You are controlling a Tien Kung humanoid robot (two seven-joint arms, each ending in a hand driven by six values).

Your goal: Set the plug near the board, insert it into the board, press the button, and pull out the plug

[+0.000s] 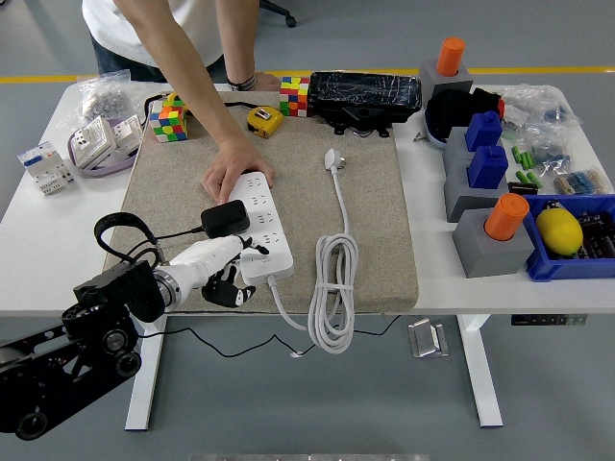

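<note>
Head view, looking down over my white table (437,279) with a beige mat (365,240) on it. My left hand (223,274) sits at the near edge of the mat, fingers curled loosely downward and holding nothing that I can make out. Just beyond and to the right of the hand lies the white power strip (261,226), its near end touching or almost touching my fingertips. A black plug (224,218) rests directly ahead of the hand, against the strip's left side; I cannot tell whether it is seated in a socket. Farther ahead, a person's hand (231,171) presses flat on the strip's far end. To the right of my hand, the strip's white cable (332,288) lies coiled. My right arm is out of sight.
</note>
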